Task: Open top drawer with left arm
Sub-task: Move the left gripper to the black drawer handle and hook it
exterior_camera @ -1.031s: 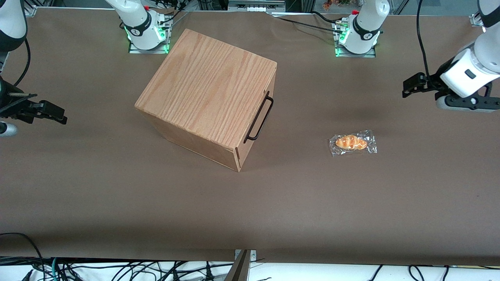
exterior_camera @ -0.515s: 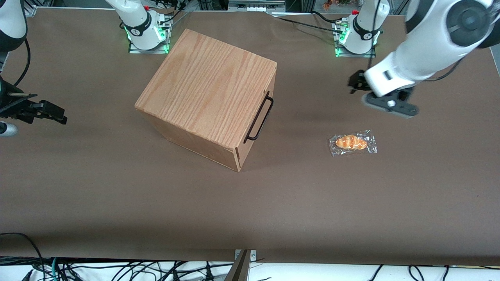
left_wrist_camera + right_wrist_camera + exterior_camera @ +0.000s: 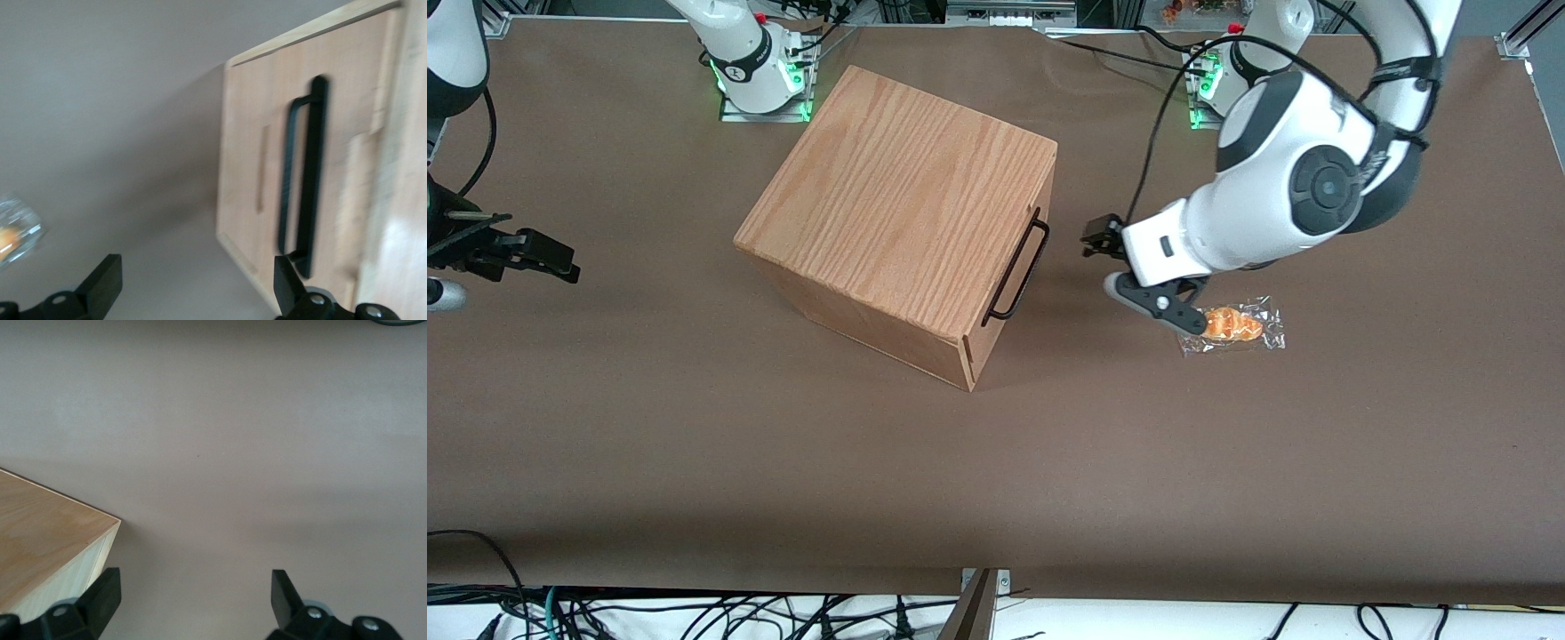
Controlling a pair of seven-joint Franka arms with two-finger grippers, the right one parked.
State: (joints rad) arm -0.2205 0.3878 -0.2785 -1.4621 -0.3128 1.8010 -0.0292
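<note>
On the brown desk (image 3: 694, 444), the wrapped pastry (image 3: 1232, 325) lies to the right of the wooden box. Just above it, the left arm (image 3: 1280, 191) holds its claw (image 3: 1100, 238) spread wide and empty, in front of the top drawer (image 3: 267, 180), apparently shut, handle (image 3: 1016, 270) untouched.

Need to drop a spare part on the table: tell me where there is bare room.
Bare: the wide strip of table nearer the camera than the box. Crowded: between the drawer handle and the wrapped pastry, where the open gripper hovers.
</note>
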